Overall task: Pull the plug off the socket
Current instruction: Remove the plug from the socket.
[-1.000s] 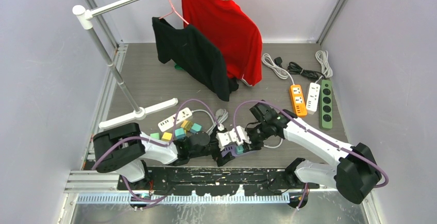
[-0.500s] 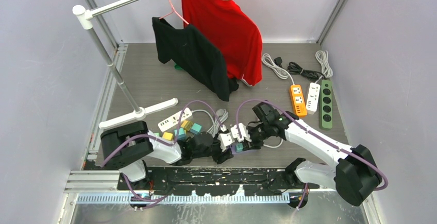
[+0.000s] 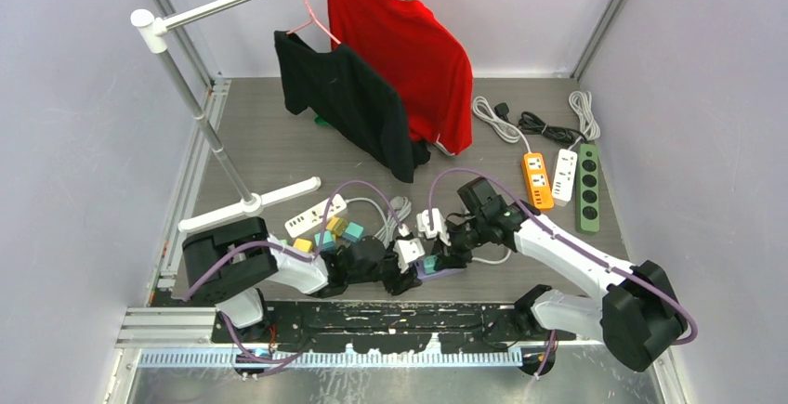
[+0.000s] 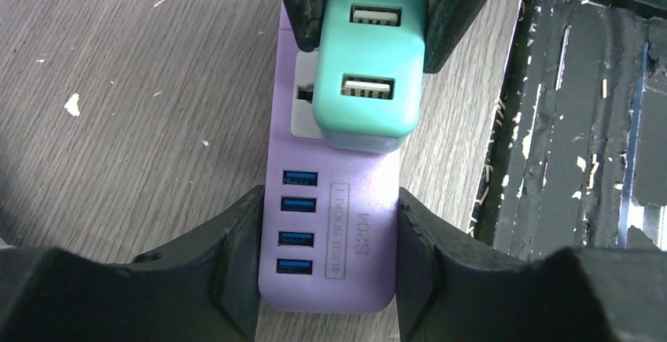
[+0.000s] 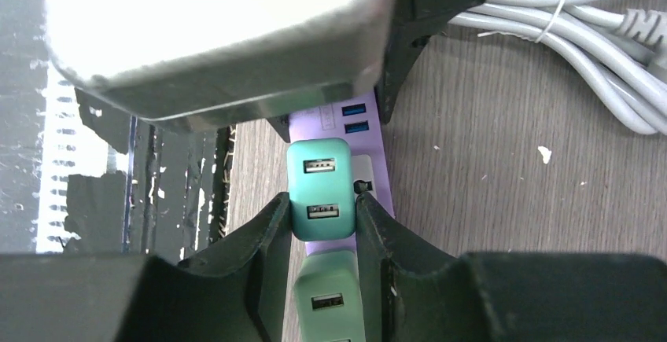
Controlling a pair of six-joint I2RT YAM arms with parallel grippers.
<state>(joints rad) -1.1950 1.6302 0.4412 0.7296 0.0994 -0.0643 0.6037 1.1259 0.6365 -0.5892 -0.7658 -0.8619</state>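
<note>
Near edge: you're clamping purple socket [image 4: 370, 181] with left gripper [image 4: 326, 259], pinching teal plug [image 4: 366, 59] with right gripper [image 5: 320, 220]; next, I'd pull straight off.

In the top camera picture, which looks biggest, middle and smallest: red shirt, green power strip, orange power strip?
Biggest is the red shirt, next the green power strip, smallest the orange power strip.

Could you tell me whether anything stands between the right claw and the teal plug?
Nothing visible does. The right claw presses its fingers against both sides of the teal plug, while the left claw holds the purple power strip.
</note>
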